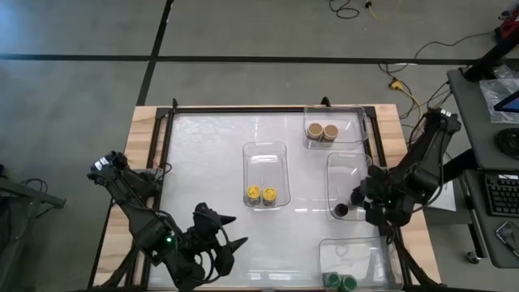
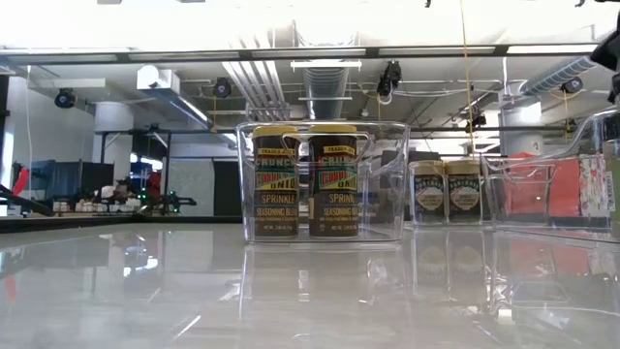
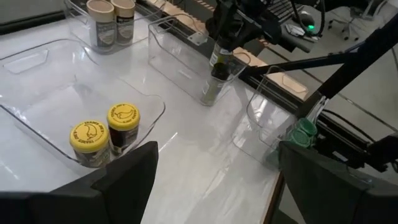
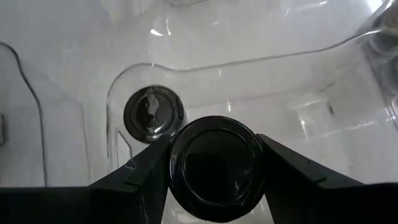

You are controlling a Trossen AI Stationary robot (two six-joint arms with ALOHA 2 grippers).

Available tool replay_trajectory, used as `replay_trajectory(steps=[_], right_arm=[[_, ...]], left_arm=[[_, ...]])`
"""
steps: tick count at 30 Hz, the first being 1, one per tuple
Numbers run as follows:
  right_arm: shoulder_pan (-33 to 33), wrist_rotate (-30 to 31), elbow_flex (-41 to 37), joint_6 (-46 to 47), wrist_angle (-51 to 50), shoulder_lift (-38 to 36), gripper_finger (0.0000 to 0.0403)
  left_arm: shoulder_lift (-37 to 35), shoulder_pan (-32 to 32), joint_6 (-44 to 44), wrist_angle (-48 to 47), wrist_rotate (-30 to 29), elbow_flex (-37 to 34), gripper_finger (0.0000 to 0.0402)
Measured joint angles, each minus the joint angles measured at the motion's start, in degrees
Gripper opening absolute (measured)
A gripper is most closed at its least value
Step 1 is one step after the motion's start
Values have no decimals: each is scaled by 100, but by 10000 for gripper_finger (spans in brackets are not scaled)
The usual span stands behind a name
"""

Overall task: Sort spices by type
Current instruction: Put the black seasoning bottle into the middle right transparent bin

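My right gripper (image 1: 357, 197) is shut on a black-lidded spice jar (image 4: 214, 165) over the clear tray (image 1: 350, 162) at the table's right. A second black-lidded jar (image 4: 152, 114) stands on that tray's floor just beside it. Two yellow-lidded jars (image 1: 262, 194) stand in the middle tray (image 1: 266, 158), two tan-lidded jars (image 1: 322, 130) in the far tray, and two green-lidded jars (image 1: 340, 281) in the near right tray. My left gripper (image 1: 227, 243) waits open above the table's near edge, nothing between its fingers. My right gripper pinches the black-lidded jar at its lid end (image 4: 177, 155), one finger (image 4: 146, 171) on each side of the round lid. The fingers come from above, slanting down. The jar (image 3: 216, 65) hangs roughly upright below them; whether its base touches the tray I cannot tell.
Thin clear tray walls rise around each group of jars. A dark frame (image 1: 268, 108) borders the glossy white table top. Bare table lies left of the middle tray (image 1: 203, 170).
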Motion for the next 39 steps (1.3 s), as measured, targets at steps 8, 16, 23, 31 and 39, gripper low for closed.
replay_trajectory(steps=[8,16,23,31,39], right_arm=[[421,1,-375,313,272,-9,199],[619,153,-658,450,429,-9,202],[617,235,-897,286,1034,77,199],[615,284,-928,188,1069,377,205],[624,248,-932,190,1341,510,206]], left_arm=[[7,-69,-1,249,0,2,316],[11,-136,-29,319,-28,0,316],[13,-121,-7,320,-59,1,316],[13,-120,-13,317,-61,2,316],[13,-114,-15,316,-61,0,316]])
